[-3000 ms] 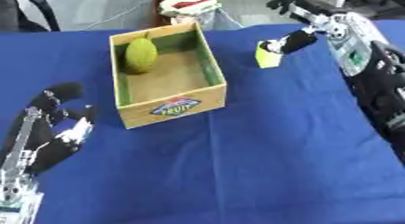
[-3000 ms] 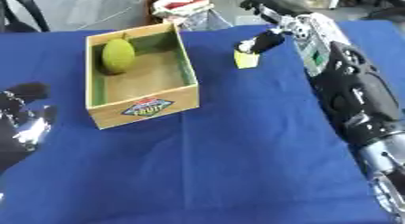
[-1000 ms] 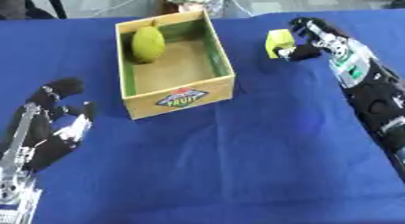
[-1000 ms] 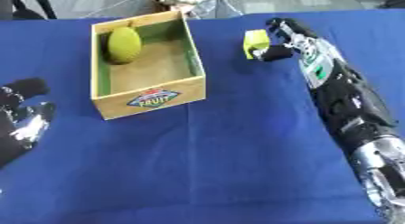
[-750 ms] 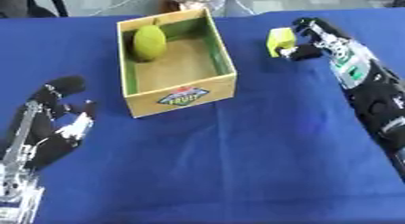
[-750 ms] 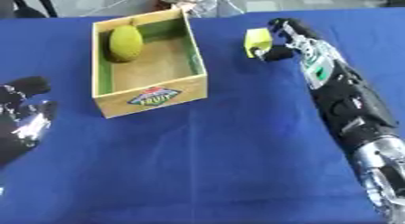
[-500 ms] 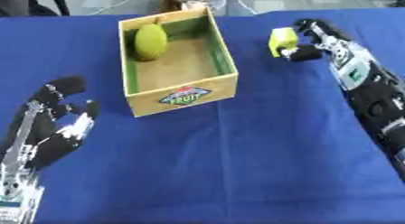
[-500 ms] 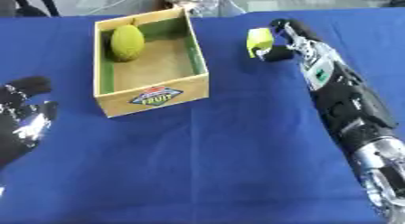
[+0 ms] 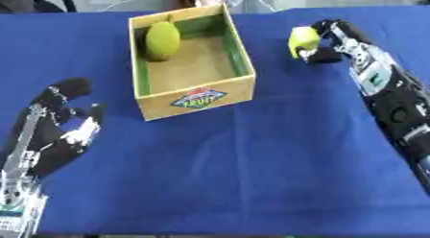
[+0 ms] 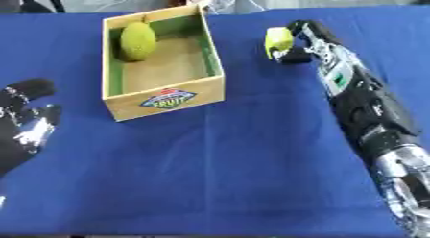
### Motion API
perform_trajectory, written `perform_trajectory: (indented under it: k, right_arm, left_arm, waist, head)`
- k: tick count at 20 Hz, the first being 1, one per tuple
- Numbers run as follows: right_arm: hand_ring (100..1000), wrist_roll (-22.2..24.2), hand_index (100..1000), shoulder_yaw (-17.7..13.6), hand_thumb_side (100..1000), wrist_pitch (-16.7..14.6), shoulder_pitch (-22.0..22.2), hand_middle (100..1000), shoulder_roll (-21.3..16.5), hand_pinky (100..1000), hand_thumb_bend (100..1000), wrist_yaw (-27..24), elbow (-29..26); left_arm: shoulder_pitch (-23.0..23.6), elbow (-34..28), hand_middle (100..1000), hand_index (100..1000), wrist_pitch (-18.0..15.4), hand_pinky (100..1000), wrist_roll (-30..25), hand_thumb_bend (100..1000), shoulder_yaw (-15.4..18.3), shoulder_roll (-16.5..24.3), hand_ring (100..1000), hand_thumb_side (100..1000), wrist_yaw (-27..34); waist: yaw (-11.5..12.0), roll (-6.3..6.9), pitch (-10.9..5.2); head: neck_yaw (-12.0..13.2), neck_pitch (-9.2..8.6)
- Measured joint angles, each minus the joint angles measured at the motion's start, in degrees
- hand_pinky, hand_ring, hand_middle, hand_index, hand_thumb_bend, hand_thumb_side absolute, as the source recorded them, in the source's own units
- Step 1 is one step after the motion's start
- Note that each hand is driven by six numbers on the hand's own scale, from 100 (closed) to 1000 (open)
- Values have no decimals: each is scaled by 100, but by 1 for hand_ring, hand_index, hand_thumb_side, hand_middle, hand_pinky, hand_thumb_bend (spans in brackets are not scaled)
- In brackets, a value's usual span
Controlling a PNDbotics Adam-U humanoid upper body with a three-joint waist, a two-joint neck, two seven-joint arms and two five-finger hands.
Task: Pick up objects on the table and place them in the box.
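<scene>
Left eye view: the cardboard box (image 9: 195, 93) sits on the blue table (image 9: 252, 155) toward the far left of centre, open at the top, with a green pear-like fruit (image 9: 163, 39) already lying in its far end. To the right of the box, well clear of its wall, the right hand (image 9: 329, 40) reaches in from the right with its fingers curled round a small yellow object (image 9: 303, 40), pinching it between thumb and fingers; whether the object is lifted or resting on the cloth I cannot tell. The left hand (image 9: 57, 131) hovers idle near the lower left corner, fingers straight and spread, holding nothing

Right eye view: the same layout shows, with the right arm running down the right side and the yellow object at its tip, near the box's far right corner but apart from it. The left hand shows only partly at the left edge, fingers relaxed

Judging by this, one object is in the box and the yellow one is grasped but not yet carried over; moving it left above the opening and letting go is what remains, as no other loose object shows on the cloth
</scene>
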Motion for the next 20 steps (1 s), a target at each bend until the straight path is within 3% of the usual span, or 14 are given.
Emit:
perform_trajectory:
  k: [7, 9, 14, 20]
  right_arm:
    - [736, -267, 591, 5, 170, -109, 32, 573, 82, 702, 100, 13, -28]
    - [721, -374, 558, 11, 133, -149, 59, 545, 97, 693, 100, 19, -61]
    - [709, -534, 540, 102, 118, -294, 161, 528, 103, 687, 100, 20, -207]
    - [707, -416, 543, 367, 105, -611, 226, 531, 103, 688, 100, -2, -712]
  left_arm:
    - [-1, 0, 757, 813, -3, 534, -15, 330, -16, -1, 814, 336, 4]
    - [-1, 0, 757, 813, -3, 535, -16, 329, -17, -2, 814, 336, 5]
    - [-1, 0, 757, 813, -4, 535, -16, 328, -17, -3, 814, 336, 11]
    - [-1, 0, 757, 813, -4, 535, -16, 327, -17, -4, 815, 337, 12]
  waist:
    - [25, -23, 0]
    - [25, -29, 0]
    - [2, -30, 0]
    - [-49, -30, 1]
  head:
    - [9, 0]
    - [15, 0]
    - [38, 0]
    - [83, 0]
